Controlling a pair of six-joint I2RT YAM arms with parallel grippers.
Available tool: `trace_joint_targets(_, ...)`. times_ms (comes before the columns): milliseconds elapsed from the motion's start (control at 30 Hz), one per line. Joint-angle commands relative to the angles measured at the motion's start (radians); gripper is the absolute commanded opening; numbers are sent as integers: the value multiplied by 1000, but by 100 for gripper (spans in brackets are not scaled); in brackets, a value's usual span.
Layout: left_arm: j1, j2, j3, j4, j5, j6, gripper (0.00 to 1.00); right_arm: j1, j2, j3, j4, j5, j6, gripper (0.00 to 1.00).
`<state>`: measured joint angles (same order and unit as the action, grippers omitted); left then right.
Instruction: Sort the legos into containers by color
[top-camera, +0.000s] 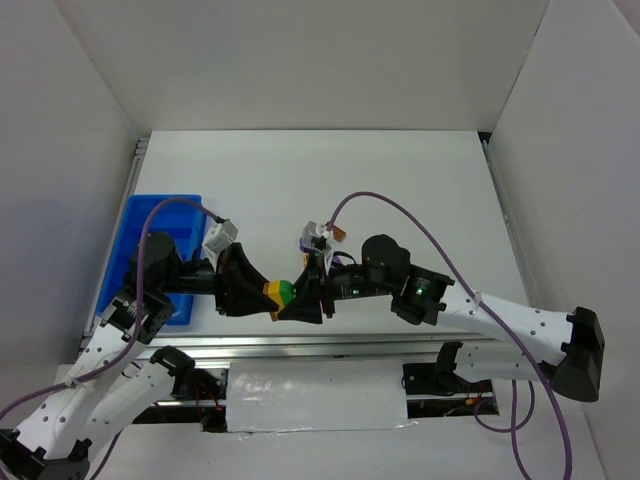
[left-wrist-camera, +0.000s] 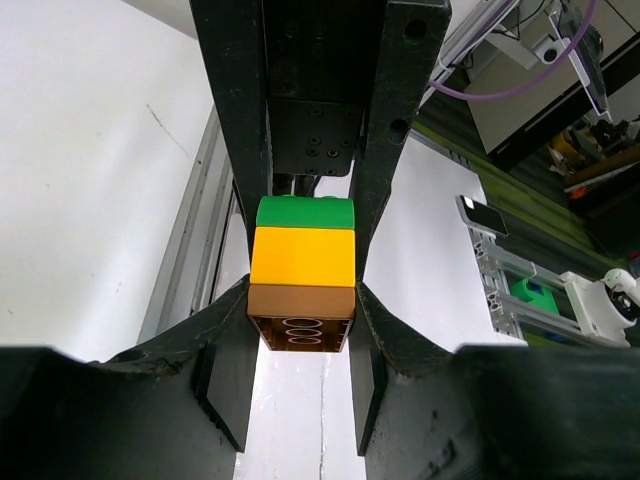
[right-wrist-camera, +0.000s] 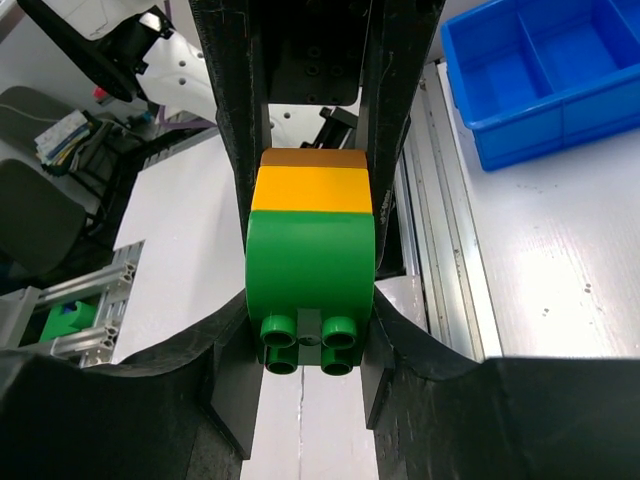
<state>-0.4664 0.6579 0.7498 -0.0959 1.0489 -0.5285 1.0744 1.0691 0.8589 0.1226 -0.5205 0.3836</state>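
a white table (top-camera: 400, 190) sits between plain white walls (top-camera: 300, 60); a metal rail (top-camera: 350, 345) runs along its near edge. a white sheet (top-camera: 315, 398) lies just below that rail, nearer the camera.

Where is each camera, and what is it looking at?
Top external: above and behind the arms, looking down at the table; both arms show, left gripper and right gripper on the lego stack.
Left wrist: on the left arm, facing the stack's brown end between its own fingers.
Right wrist: on the right arm, own fingers gripping the green end, blue tray beyond.
All share the stack.
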Motion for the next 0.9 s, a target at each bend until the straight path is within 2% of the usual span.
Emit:
trace_joint_targets(0, -5, -7, 8, 35, 43, -18, 46, -4, 2, 49, 29, -2, -28, 0)
trace_joint_targets(67, -5, -15, 10, 35, 30, -19, 69, -5, 2, 43, 43, -4, -20, 0)
trace_joint_targets(133, -5, -21, 14, 30, 14, -13, 79, -7, -4, 32, 52, -3, -17, 0)
trace_joint_targets(167, -5, -29, 16, 24, -3, -11, 95, -8, -9, 31, 55, 2, -12, 0)
trace_joint_targets(200, -5, -33, 17, 22, -9, -11, 100, -8, -15, 28, 57, 4, -11, 0)
trace_joint_targets(467, -5, -75, 19, 65, -55, -33, 98, -56, -84, -32, 135, -81, 38, 0)
trace_joint_targets(733, -5, -60, 17, 124, -64, -73, 97, -53, -49, -37, 222, -162, 92, 0)
trace_joint_targets(867, -5, -55, 17, 148, -63, -88, 92, -53, -34, -37, 238, -165, 101, 0)
